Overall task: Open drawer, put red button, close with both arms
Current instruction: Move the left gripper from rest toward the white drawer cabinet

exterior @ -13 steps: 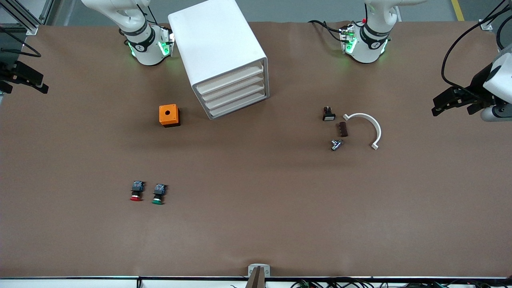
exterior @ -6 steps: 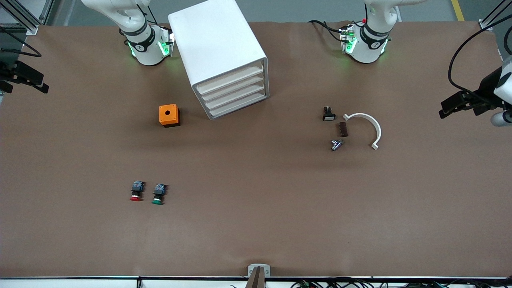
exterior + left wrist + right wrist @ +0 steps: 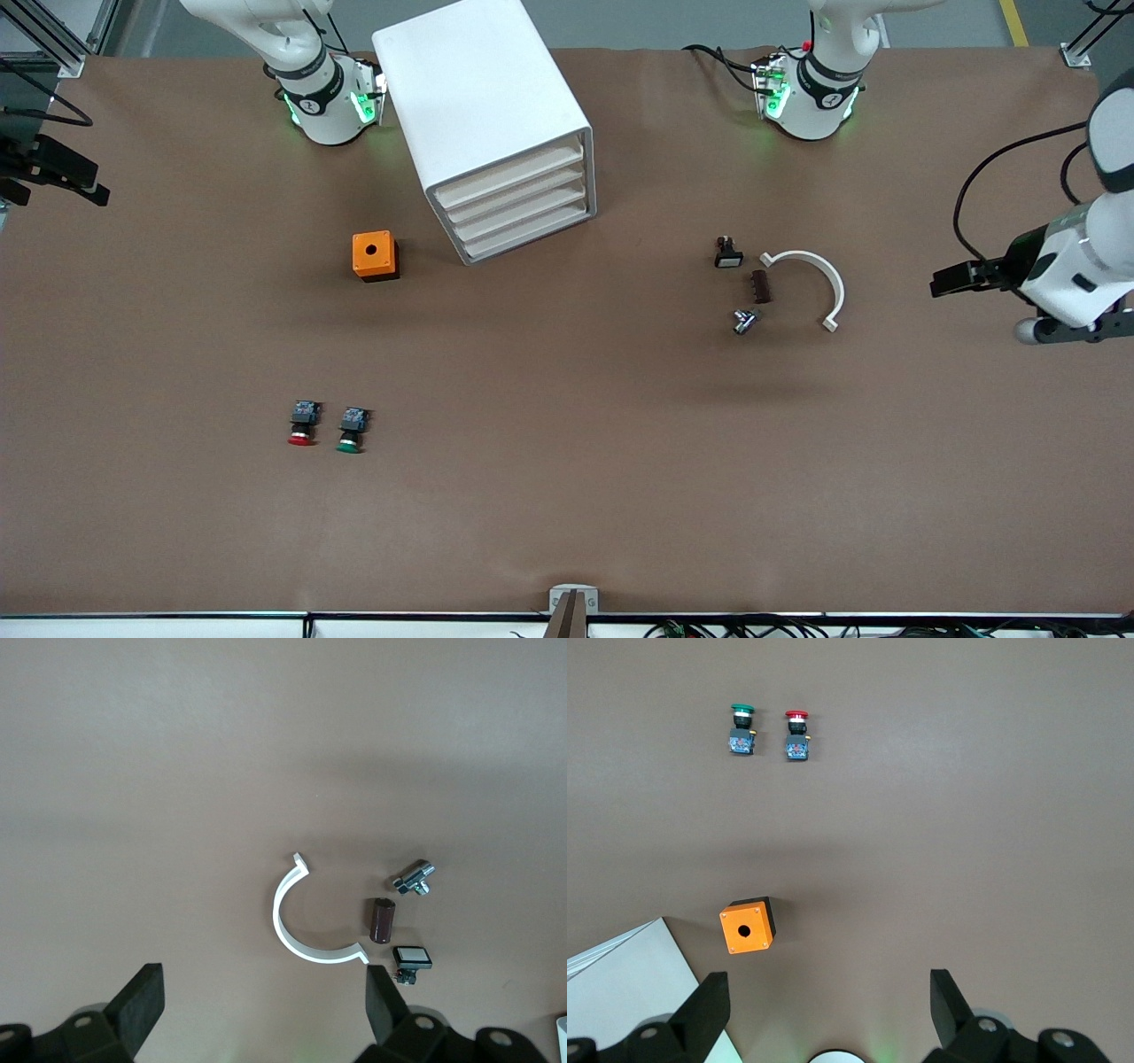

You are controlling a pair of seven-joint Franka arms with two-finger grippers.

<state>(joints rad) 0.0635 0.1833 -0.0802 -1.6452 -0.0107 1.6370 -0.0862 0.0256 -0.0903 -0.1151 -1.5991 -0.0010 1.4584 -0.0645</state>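
Observation:
The white cabinet (image 3: 483, 97) stands between the arm bases, and its four cream-fronted drawers (image 3: 518, 202) are all shut. The red button (image 3: 301, 424) lies on the table nearer the front camera, beside a green-capped button (image 3: 352, 430). It also shows in the right wrist view (image 3: 796, 734). My left gripper (image 3: 952, 282) is open and empty over bare table at the left arm's end; its wrist view (image 3: 261, 1005) shows the jaws wide apart. My right gripper (image 3: 84, 186) is open and empty over the table's edge at the right arm's end, as its wrist view (image 3: 828, 1010) shows.
An orange box with a hole (image 3: 375, 255) sits beside the cabinet. Toward the left arm's end lie a black button with a white face (image 3: 728, 253), a brown piece (image 3: 759, 286), a metal fitting (image 3: 745, 320) and a white curved clamp (image 3: 819, 275).
My left arm has swung out toward the table's end, then come back nearer the front camera with its wrist turned. The right arm and all objects have not moved.

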